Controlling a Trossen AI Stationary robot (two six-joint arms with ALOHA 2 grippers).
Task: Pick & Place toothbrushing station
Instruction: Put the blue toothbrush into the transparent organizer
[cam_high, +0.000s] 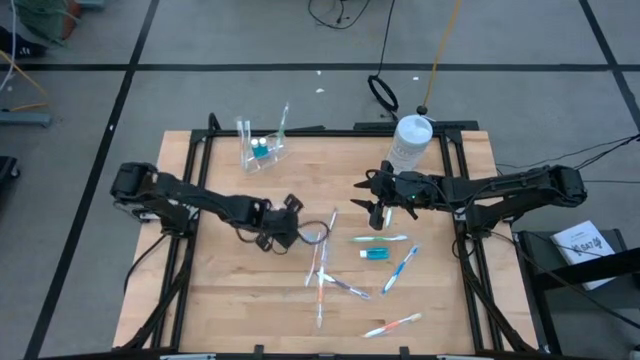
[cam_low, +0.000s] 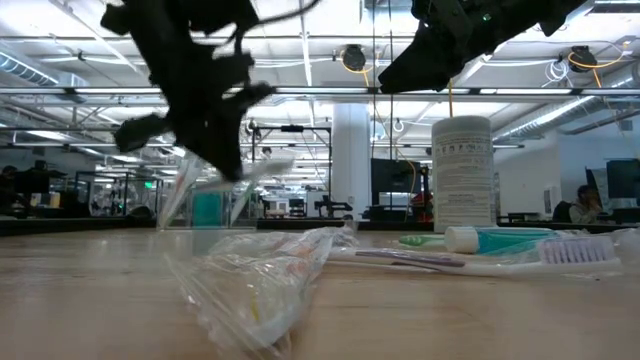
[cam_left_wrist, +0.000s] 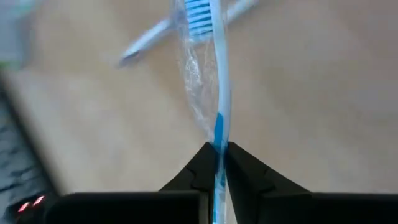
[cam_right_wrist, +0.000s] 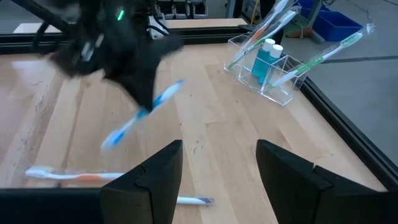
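**Left gripper pinches a blue toothbrush**

The left gripper (cam_left_wrist: 217, 155) is closed tight on a blue and white toothbrush (cam_left_wrist: 214, 74) in a clear wrapper, above the middle of the wooden table (cam_high: 220, 300). More toothbrushes (cam_high: 400, 270) lie loose nearby. The right gripper (cam_right_wrist: 217, 165) hangs with its jaws half open and holds nothing. Far back stands the clear holder (cam_high: 262, 150) with teal tubes, and a white bottle (cam_high: 408, 142).

Bench (cam_high: 240, 300): pale wood, dark frame | far edge: clear organiser (cam_high: 262, 150) holding teal tubes and brushes, white bottle (cam_high: 408, 143) upright | centre-right: scattered toothbrushes (cam_high: 402, 268), one teal toothpaste tube (cam_high: 375, 254) lying flat | wrapped brushes (cam_high: 322, 280) overlapping.
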